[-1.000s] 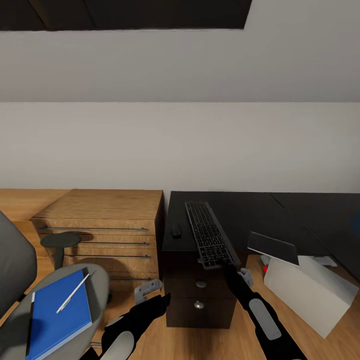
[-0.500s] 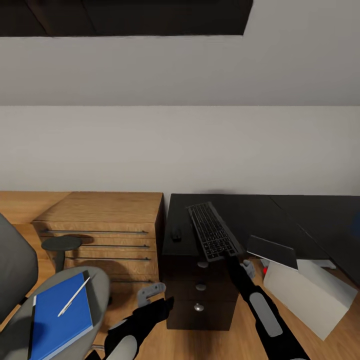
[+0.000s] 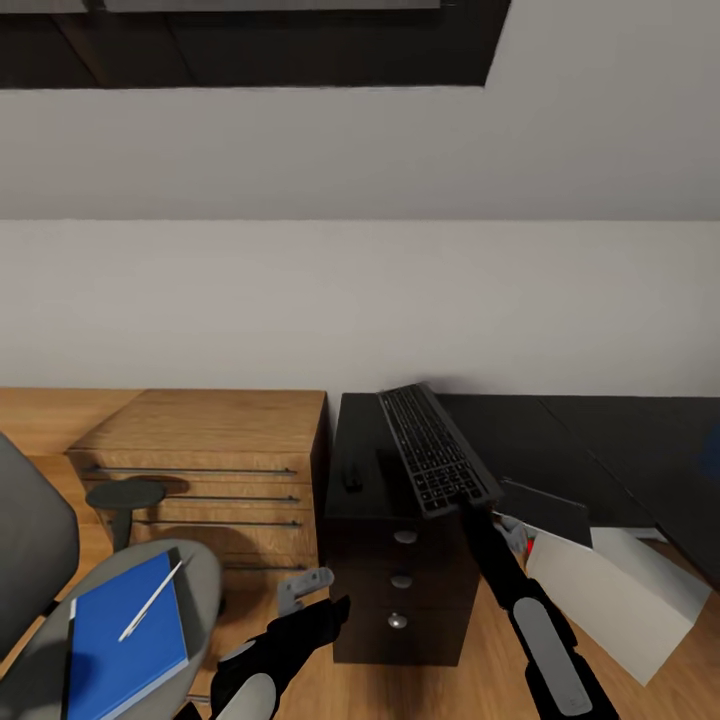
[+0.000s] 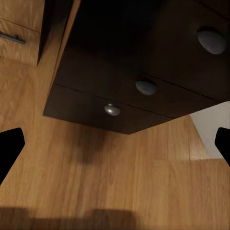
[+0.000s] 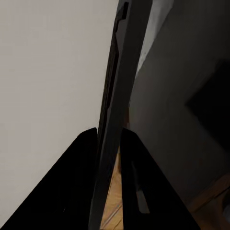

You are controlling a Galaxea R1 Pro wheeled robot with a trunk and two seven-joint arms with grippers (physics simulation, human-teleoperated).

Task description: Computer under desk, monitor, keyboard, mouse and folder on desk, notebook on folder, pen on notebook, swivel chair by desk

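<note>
1. Here, in the head view, the keyboard (image 3: 435, 449) sits just right of centre, lifted at an angle over the black bench (image 3: 520, 440), its near end clamped by the right gripper (image 3: 470, 503), whose arm runs down to the lower right. The mouse (image 3: 352, 474) lies on the bench just left of the keyboard. At the lower left, the blue folder (image 3: 125, 634) rests on the seat of the swivel chair (image 3: 35, 560), with the white pen (image 3: 150, 600) lying on top of it. The left gripper (image 3: 300, 592) hangs low at centre bottom, well apart from the folder, in front of the bench's drawer unit (image 3: 398, 590). A light wooden cabinet (image 3: 205, 450) stands left of the bench.

2. In the left wrist view, the left fingers (image 4: 10, 148) show at the frame's two side edges, wide apart and holding nothing, above the wooden floor (image 4: 120, 182); the drawer unit with its round knobs (image 4: 112, 109) fills the upper part.

3. In the right wrist view, the right fingers (image 5: 79, 187) rise from the bottom centre, closed on the keyboard's thin edge, which runs up toward the top centre.
</note>
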